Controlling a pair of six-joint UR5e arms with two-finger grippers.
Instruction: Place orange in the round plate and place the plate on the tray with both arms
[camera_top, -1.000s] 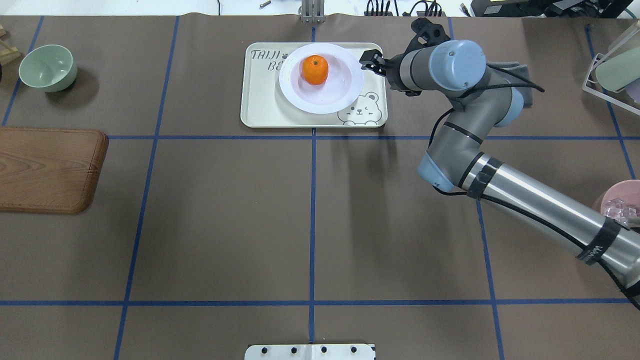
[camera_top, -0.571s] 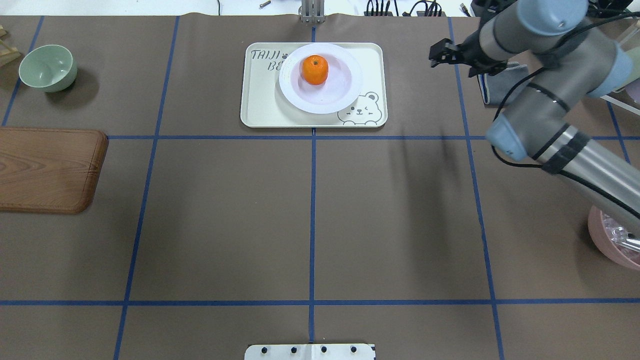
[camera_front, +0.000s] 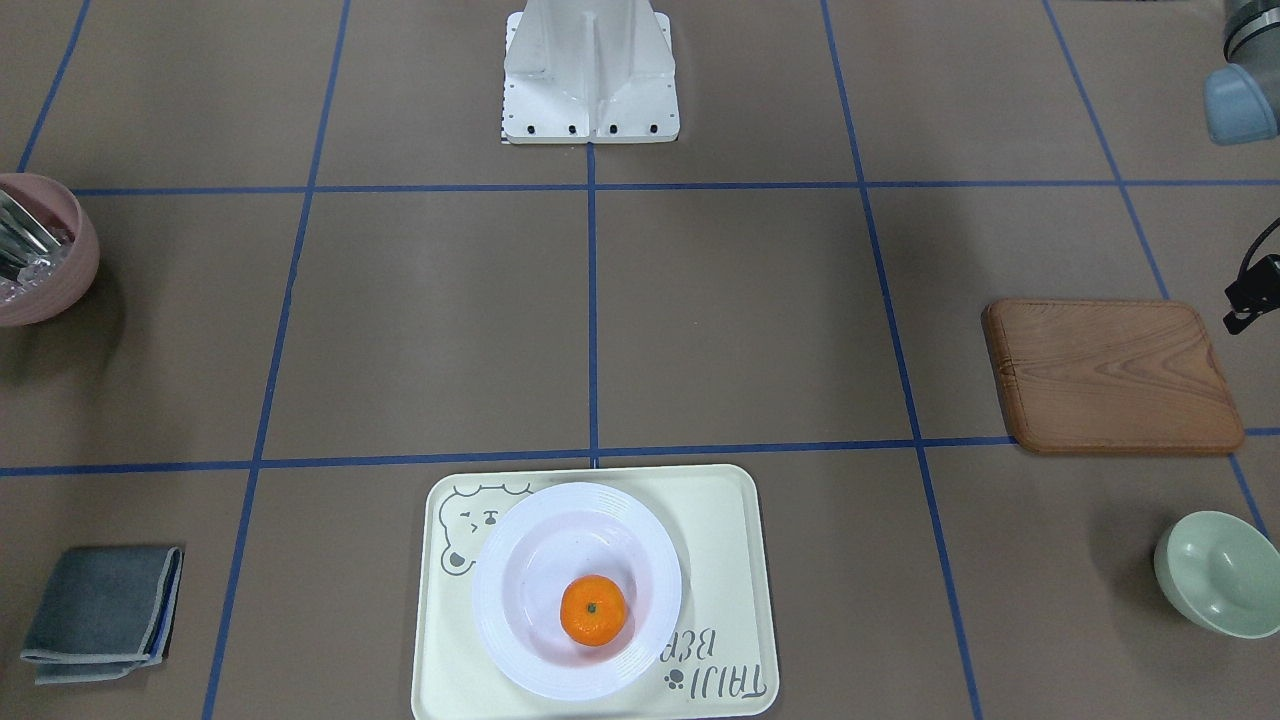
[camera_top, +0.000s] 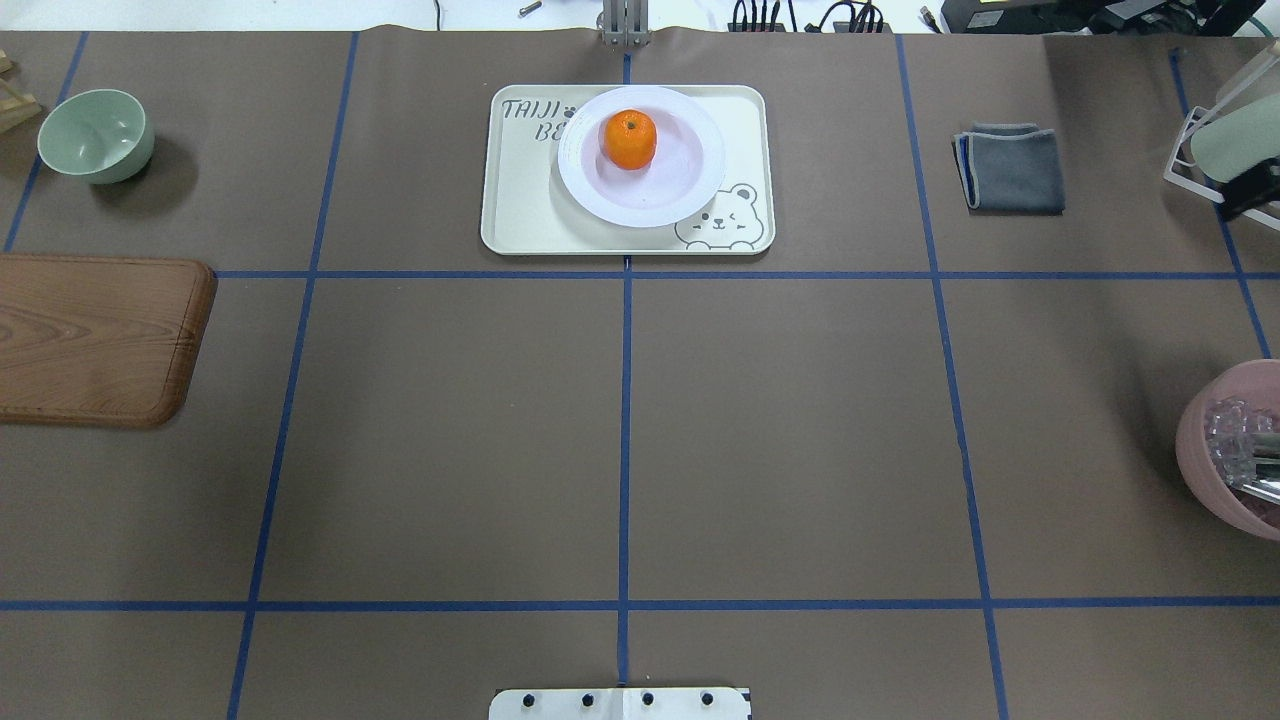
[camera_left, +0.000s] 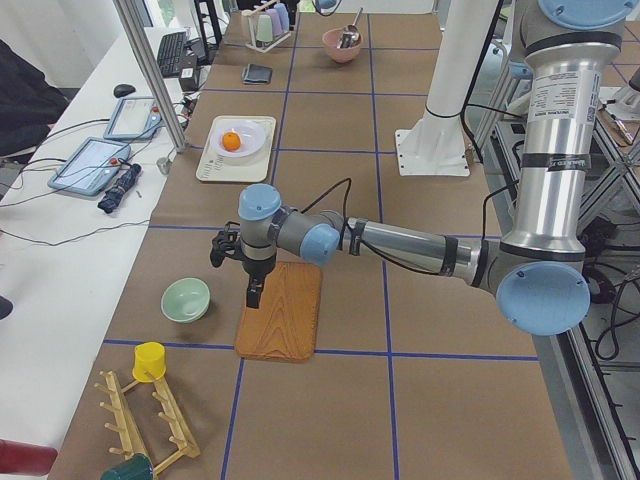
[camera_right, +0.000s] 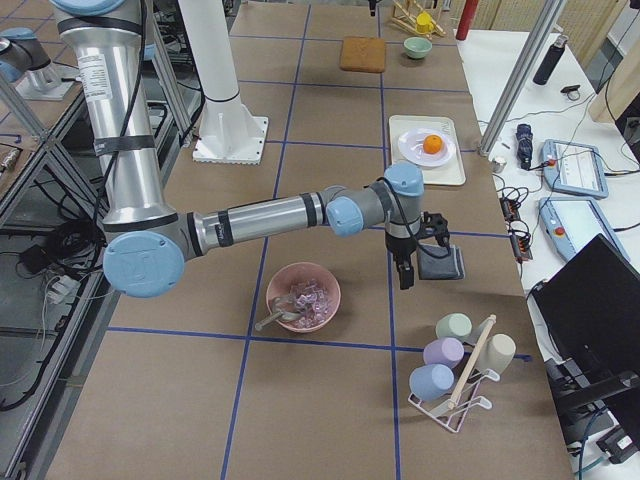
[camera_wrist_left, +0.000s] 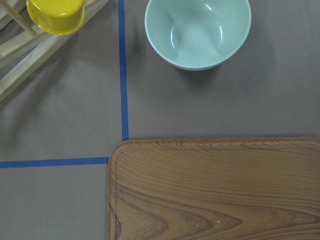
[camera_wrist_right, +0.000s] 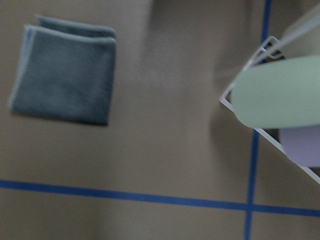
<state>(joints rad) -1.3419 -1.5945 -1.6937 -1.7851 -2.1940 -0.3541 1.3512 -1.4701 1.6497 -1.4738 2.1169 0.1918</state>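
The orange (camera_top: 630, 139) lies in the white round plate (camera_top: 660, 195), and the plate stands on the cream tray (camera_top: 520, 210) at the far middle of the table. The front view shows the same: orange (camera_front: 593, 609), plate (camera_front: 560, 540), tray (camera_front: 715, 540). Neither gripper is near them. My right gripper (camera_right: 405, 278) hangs by the grey cloth, far right of the tray; only a black sliver of it (camera_top: 1250, 190) reaches the overhead view. My left gripper (camera_left: 253, 298) hovers over the wooden board. Both are open.
A pale-green bowl (camera_top: 96, 135) and the wooden board (camera_top: 95, 340) are at the left. The folded grey cloth (camera_top: 1010, 168), a cup rack (camera_top: 1225, 140) and a pink bowl (camera_top: 1235, 455) are at the right. A yellow cup (camera_wrist_left: 55, 15) sits on a wooden rack.
My right arm has drawn back from the plate's right rim, swinging right until it has nearly left the overhead view. Plate and orange stayed put on the tray.
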